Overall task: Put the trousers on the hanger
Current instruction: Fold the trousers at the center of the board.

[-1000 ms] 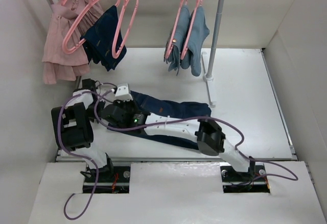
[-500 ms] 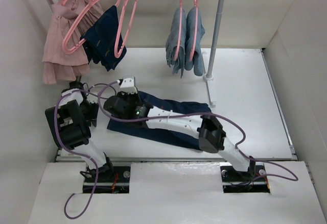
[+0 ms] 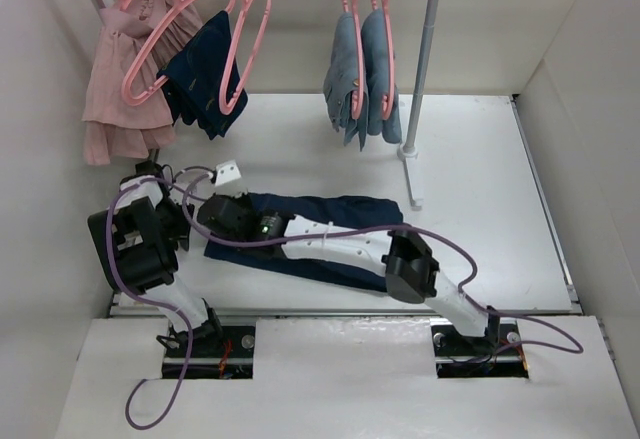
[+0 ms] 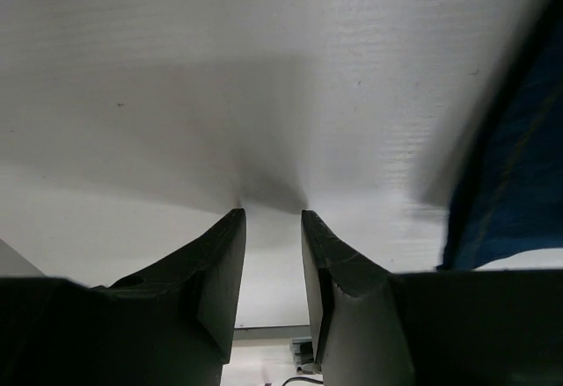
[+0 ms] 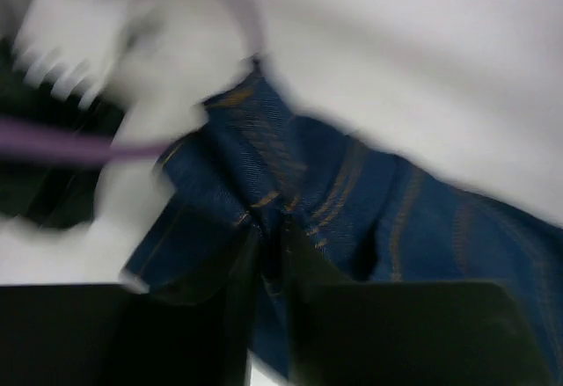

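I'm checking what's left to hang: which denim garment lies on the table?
The long dark navy trousers, pinched by the right gripper; the smaller navy garment and light blue-grey jeans hang on the rack.

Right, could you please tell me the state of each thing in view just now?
trousers: lying on the table, one end pinched.
right gripper: shut on the trousers.
left gripper: open, empty, over bare table.
hanger: empty, hooked on the rack.
light jeans: hung on two hangers.
pink garment: hung on the rack.
navy garment: hung on the rack.
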Robot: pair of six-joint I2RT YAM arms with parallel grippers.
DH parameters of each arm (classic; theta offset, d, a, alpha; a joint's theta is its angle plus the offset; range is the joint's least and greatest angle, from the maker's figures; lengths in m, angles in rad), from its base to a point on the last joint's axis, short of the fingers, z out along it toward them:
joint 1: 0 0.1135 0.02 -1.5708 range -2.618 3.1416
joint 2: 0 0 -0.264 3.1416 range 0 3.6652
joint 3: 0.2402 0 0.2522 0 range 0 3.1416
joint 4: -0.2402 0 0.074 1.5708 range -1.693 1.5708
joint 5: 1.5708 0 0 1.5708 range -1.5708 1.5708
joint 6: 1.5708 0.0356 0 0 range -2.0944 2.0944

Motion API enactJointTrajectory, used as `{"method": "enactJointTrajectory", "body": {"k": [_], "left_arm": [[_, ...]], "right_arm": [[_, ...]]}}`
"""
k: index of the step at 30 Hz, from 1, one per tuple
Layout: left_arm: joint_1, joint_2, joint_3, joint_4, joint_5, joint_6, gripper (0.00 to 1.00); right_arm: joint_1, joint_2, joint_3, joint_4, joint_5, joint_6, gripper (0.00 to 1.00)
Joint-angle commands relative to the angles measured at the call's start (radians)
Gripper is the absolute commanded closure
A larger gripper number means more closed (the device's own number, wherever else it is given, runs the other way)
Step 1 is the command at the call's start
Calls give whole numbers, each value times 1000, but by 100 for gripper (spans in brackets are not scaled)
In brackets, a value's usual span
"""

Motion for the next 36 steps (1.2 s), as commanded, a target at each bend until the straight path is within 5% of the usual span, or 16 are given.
{"method": "enactJointTrajectory", "body": {"k": [1, 5, 8, 16, 21, 26, 29, 36], "left_arm": [[20, -53, 5, -30, 10, 25, 71], [30, -43, 14, -30, 0, 25, 71], [30, -43, 25, -30, 11, 34, 71], [30, -120, 111, -158, 279, 125, 68], [-4, -191, 124, -214, 423, 221, 63], [-13, -191, 106, -313, 574, 387, 34], [-59, -201, 86, -278, 574, 341, 28], [-218, -174, -20, 25, 283, 45, 28]], "right_arm": [[39, 50, 20, 82, -399, -70, 76], [39, 26, -33, 48, -630, -120, 20], [39, -59, -147, 37, -769, -163, 0], [39, -390, -410, 63, -704, -133, 0], [39, -600, -732, 10, -617, 86, 0], [5, -792, -1016, -24, -590, 378, 0], [-68, -927, -1177, -70, -577, 536, 0], [-373, -1162, -1428, -112, -651, 659, 0]]}}
